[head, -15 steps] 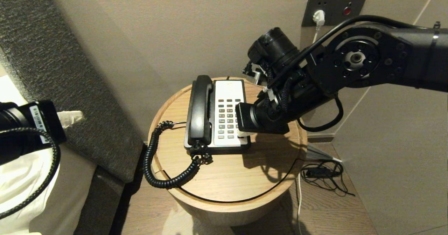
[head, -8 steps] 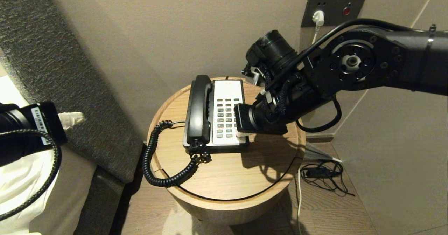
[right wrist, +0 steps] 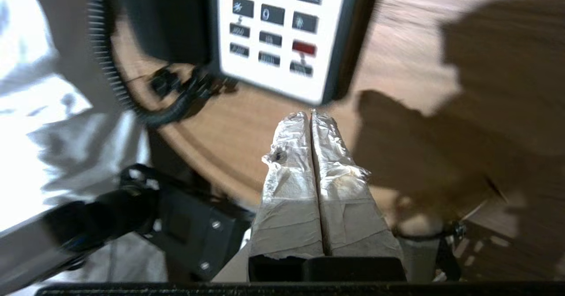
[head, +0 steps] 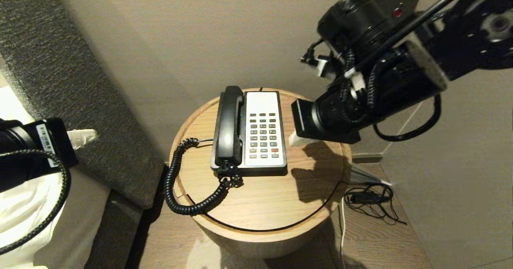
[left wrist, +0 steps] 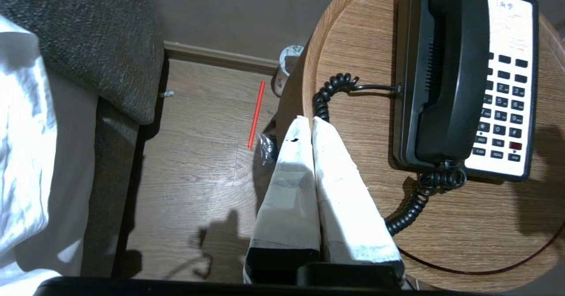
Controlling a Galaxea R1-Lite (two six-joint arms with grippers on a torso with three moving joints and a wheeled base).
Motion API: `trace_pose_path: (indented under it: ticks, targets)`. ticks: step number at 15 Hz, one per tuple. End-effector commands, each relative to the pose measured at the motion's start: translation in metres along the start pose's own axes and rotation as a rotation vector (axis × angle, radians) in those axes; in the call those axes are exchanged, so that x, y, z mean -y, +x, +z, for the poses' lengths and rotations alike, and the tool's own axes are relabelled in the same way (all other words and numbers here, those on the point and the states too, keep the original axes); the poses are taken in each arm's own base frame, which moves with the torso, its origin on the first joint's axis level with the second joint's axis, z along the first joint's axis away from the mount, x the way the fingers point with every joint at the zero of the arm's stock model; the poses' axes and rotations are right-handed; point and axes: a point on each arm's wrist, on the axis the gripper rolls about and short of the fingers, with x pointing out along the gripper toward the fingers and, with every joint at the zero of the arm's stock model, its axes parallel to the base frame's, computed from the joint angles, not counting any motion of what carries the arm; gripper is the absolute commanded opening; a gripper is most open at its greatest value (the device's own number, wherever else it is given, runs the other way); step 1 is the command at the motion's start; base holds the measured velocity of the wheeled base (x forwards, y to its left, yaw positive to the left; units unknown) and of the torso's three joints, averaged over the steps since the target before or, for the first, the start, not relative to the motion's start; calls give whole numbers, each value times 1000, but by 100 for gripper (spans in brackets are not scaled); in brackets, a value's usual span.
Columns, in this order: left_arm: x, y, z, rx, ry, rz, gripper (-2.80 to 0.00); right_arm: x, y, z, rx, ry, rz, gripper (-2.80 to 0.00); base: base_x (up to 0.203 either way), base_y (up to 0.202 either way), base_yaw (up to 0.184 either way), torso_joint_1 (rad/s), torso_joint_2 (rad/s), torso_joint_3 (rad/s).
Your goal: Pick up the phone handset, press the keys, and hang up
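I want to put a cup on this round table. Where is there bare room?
Bare wood lies between the phone base front edge and the round table near rim, and right of the keys under the right gripper. Left is crowded by the coiled cord.

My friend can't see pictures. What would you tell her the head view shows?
A glossy black plastic phone handset rests on its white-faced base with dark grey keys on a round wooden table. The right gripper, fingers shut, hovers beside the base; the left gripper waits far left.

Round wooden side table (head: 260, 205), grey headboard (head: 60, 60), red straw (left wrist: 256, 115), wall socket plate (head: 400, 4)
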Motion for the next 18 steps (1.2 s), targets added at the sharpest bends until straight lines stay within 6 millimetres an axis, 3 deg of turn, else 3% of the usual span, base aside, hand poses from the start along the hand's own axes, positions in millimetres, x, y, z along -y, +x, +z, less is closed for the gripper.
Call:
trace_pose_path:
  ticks: [1, 4, 6, 10, 12, 14, 16, 18]
  targets:
    - [0, 1, -1, -2, -1, 10, -280, 7, -70, -5, 121, 28, 42, -280, 0, 0, 0, 0, 0, 0]
    - [-11, -7, -12, -4, -6, 30, -280, 37, -139, -23, 240, 96, 21, -280, 0, 0, 0, 0, 0, 0]
    - [-27, -16, -30, -4, -11, 90, -280, 65, -177, -51, 311, 162, -32, -280, 0, 0, 0, 0, 0, 0]
    - [-67, -54, -71, 98, -56, 237, -280, 107, -236, -156, 464, 296, -122, -280, 0, 0, 0, 0, 0, 0]
    - [-80, -74, -92, 158, -46, 284, -280, 118, -248, -219, 538, 362, -147, -280, 0, 0, 0, 0, 0, 0]
    - [-87, -89, -109, 215, -45, 345, -280, 122, -249, -271, 586, 424, -181, -280, 0, 0, 0, 0, 0, 0]
    - [-90, -99, -119, 238, -23, 370, -280, 122, -241, -305, 587, 495, -241, -280, 0, 0, 0, 0, 0, 0]
    - [-90, -103, -123, 249, -21, 430, -280, 118, -236, -326, 584, 527, -245, -280, 0, 0, 0, 0, 0, 0]
